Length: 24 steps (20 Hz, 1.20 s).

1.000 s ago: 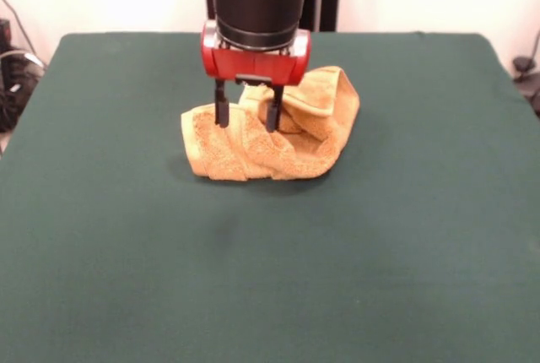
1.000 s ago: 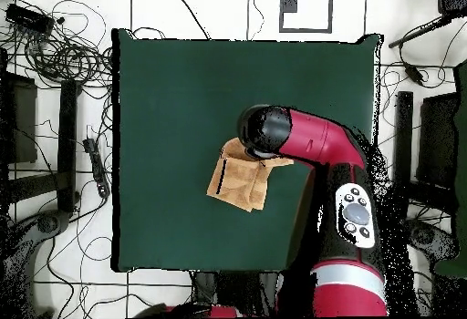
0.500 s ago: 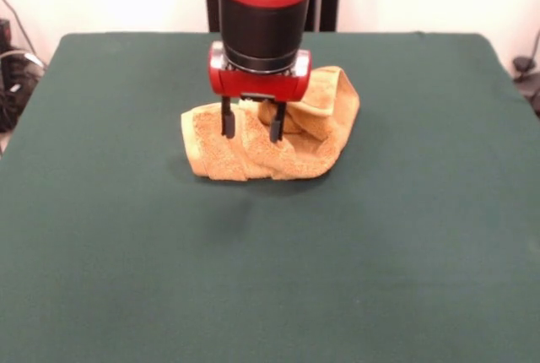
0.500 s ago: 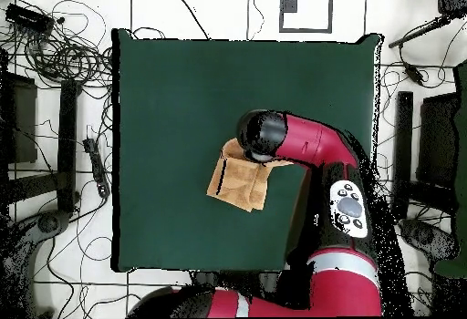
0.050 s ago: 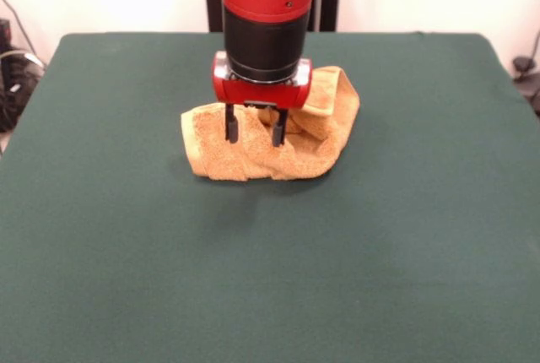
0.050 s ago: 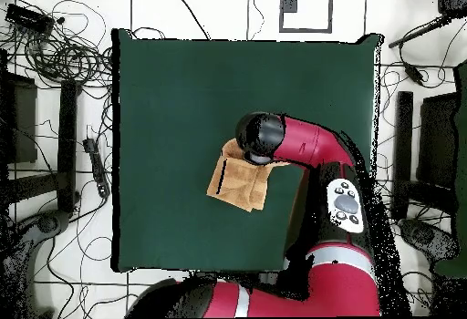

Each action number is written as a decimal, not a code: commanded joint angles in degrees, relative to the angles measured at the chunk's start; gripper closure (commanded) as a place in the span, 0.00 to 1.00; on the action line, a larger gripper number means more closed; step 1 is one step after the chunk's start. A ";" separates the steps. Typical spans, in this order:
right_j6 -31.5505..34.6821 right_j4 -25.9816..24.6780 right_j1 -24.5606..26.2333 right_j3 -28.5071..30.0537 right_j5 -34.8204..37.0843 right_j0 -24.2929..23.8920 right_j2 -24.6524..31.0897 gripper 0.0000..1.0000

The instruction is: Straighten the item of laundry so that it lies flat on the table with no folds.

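Observation:
The item of laundry (image 5: 312, 139), a golden-orange terry towel, lies crumpled and folded over itself a little beyond the middle of the dark green table (image 5: 270, 262). From above, the item of laundry (image 6: 235, 180) shows as a bunched, uneven patch. My gripper (image 5: 254, 132) is open and hangs straight down over the towel's left-centre, its two black fingertips (image 5: 231, 129) at the cloth's upper folds with nothing clamped between them. Looking down, the red arm (image 6: 306, 142) covers the gripper and the towel's top right corner.
Cables (image 6: 64, 56) and dark stands (image 6: 68, 142) lie on the floor around the table. The arm reaches in from the table's lower right in the overhead view. Green cloth (image 6: 182, 78) spreads on every side of the towel.
The gripper has come down and drawn back towards the robot, from above the towel to its top folds. Its fingers stay apart. The towel has not shifted.

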 commanded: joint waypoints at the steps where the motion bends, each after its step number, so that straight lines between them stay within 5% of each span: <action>1: 0.94 -3.60 1.92 1.75 -3.71 1.11 6.53 0.00; 8: -0.40 -4.53 0.23 4.21 -6.18 -0.23 8.29 0.00; 15: 1.98 -6.64 -8.26 19.85 -12.27 -1.26 8.34 0.00; 24: 6.13 -9.44 -5.34 23.52 -22.11 -1.76 8.39 0.00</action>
